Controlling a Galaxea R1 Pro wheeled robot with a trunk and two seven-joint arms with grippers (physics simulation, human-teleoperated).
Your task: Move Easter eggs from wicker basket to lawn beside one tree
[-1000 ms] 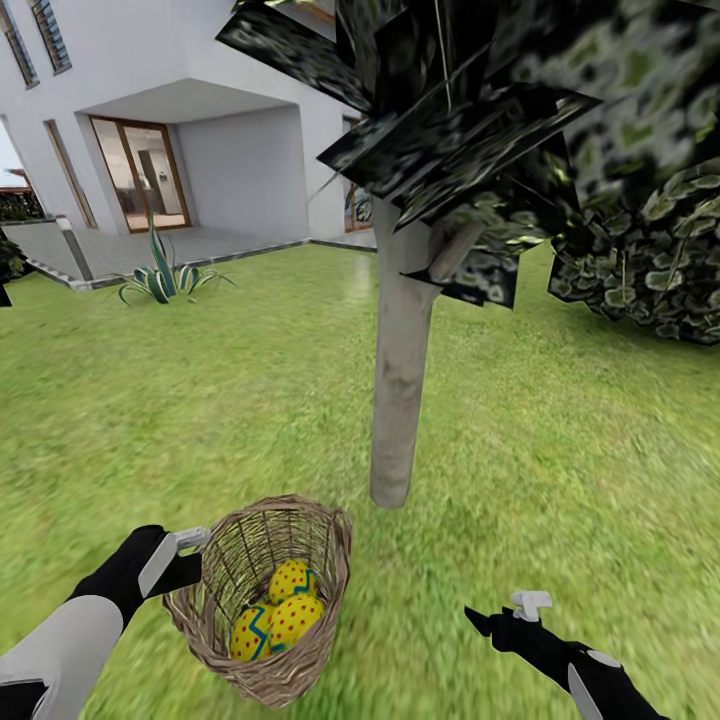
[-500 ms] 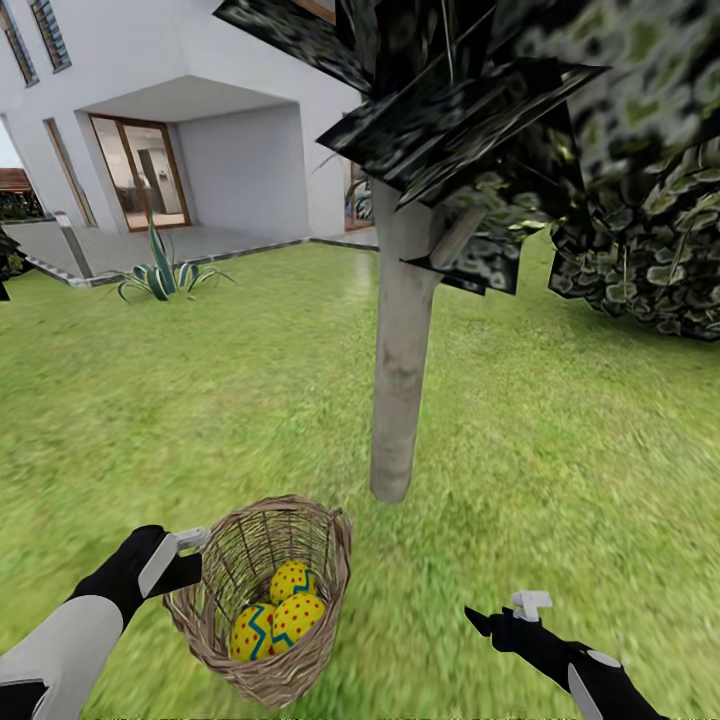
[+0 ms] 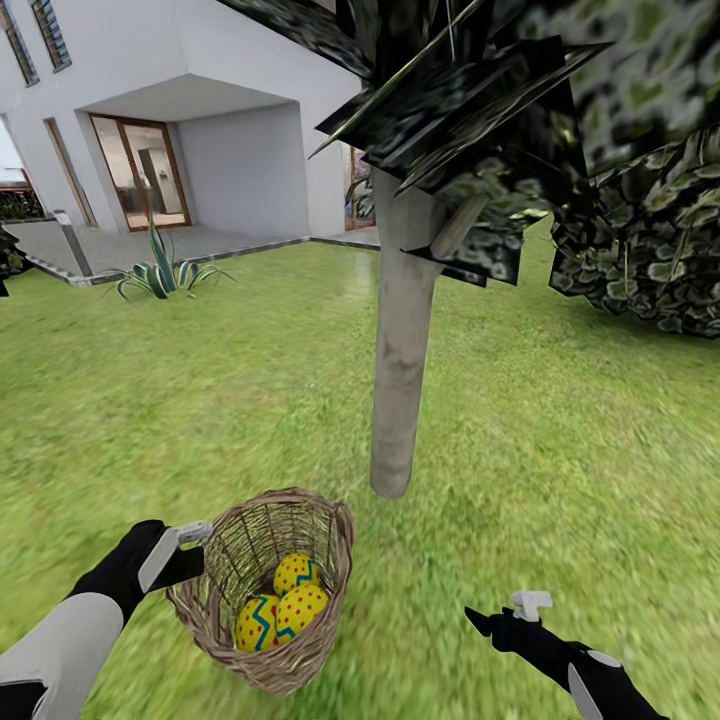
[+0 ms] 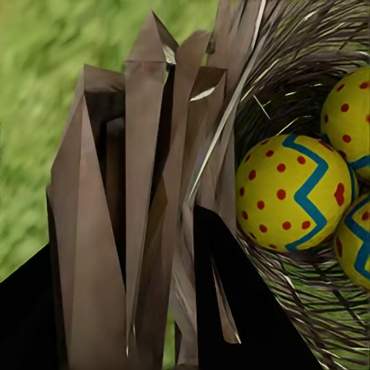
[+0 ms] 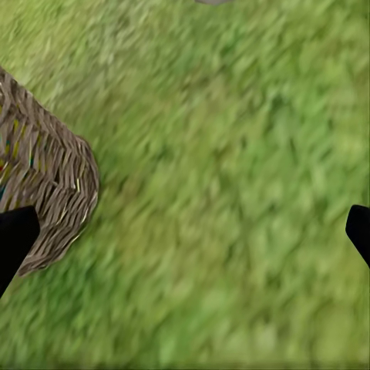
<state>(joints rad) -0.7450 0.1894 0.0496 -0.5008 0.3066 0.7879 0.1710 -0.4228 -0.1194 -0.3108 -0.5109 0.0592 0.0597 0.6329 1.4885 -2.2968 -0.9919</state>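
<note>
Brown woven twigs make up the wicker basket (image 3: 265,585), which is seen tilted above the lawn (image 3: 560,450) just in front of the tree (image 3: 402,360), whose pale grey-beige trunk rises into dark, shard-like foliage. Inside the basket the three Easter eggs (image 3: 280,603) are gathered together, yellow with red dots and blue-green zigzag bands; in the left wrist view they are pressed against the inner weave (image 4: 297,193).

The basket's rim is gripped by the left gripper (image 3: 192,540) on the side nearest the left arm: its fingers (image 4: 231,308) are clenched on the wicker basket's edge, with the splayed twigs (image 4: 146,193) caught between them. The right gripper (image 3: 500,615) is held low over the grass, well apart from the basket and to the right of the trunk. Its fingers (image 5: 15,235) are released, the two dark tips being seen far apart at opposite edges of the right wrist view, with bare grass between them and the basket's woven side (image 5: 46,193) beside one tip.

Behind the lawn a white house (image 3: 200,100) with glass doors is visible, a spiky green plant (image 3: 160,275) standing by its paved terrace, and a leafy bush (image 3: 650,260) to the right.
</note>
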